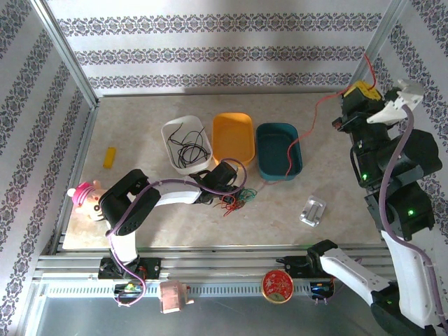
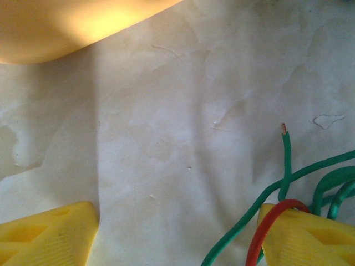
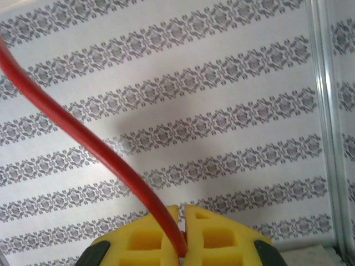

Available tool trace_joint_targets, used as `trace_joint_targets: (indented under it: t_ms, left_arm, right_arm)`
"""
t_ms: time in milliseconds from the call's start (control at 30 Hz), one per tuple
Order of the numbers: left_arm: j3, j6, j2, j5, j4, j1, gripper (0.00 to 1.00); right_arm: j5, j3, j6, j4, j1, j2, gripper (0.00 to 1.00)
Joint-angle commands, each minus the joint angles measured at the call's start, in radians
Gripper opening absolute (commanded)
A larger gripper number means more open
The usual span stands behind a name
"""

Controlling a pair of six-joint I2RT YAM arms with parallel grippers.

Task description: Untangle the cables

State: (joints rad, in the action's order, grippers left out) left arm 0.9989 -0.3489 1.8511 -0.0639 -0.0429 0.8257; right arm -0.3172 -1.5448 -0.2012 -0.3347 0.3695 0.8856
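Jaws of the left gripper spread wide, pinching nothing, both yellow fingers low over the pale tabletop. Right-hand finger touching cables: one red loop curled over its inner edge, several green strands beside it, too interlaced to count, plus one cut green end with a reddish tip, pointing up the frame.

Seen from above, one small green and red tangle on the tabletop, just in front of the orange bin, at the tip of the left arm.

Jaws of the right gripper pressed together on one long red cable, held high near the right wall. From above, that cable trailing down and leftward into the teal bin, its lower part draped over the near rim.

Three bins in one row: white bin, orange, teal, left to right. Loose black cables heaped in the white one, number unclear.

Elsewhere on the tabletop: one yellow block, one pink toy, one silvery metal piece
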Motion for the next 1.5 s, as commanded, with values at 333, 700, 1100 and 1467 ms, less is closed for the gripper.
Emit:
trace_joint_targets:
  t_ms: [333, 700, 1100, 1467]
  left_arm:
    - [-0.055, -0.007, -0.152, -0.044, -0.082, 0.009, 0.95]
    - [-0.068, -0.001, -0.355, -0.154, -0.042, 0.004, 0.99]
    - [-0.100, -0.041, -0.376, -0.176, -0.023, -0.007, 1.00]
    - [-0.094, -0.046, -0.357, -0.171, -0.032, -0.007, 1.00]
  right_arm:
    - [0.074, -0.134, 0.118, -0.006, -0.115, 0.281, 0.00]
    - [0.125, -0.134, 0.101, 0.030, -0.194, 0.371, 0.00]
    - [0.159, -0.243, 0.081, 0.059, -0.229, 0.436, 0.00]
    - [0.150, -0.425, 0.123, -0.003, -0.230, 0.555, 0.00]
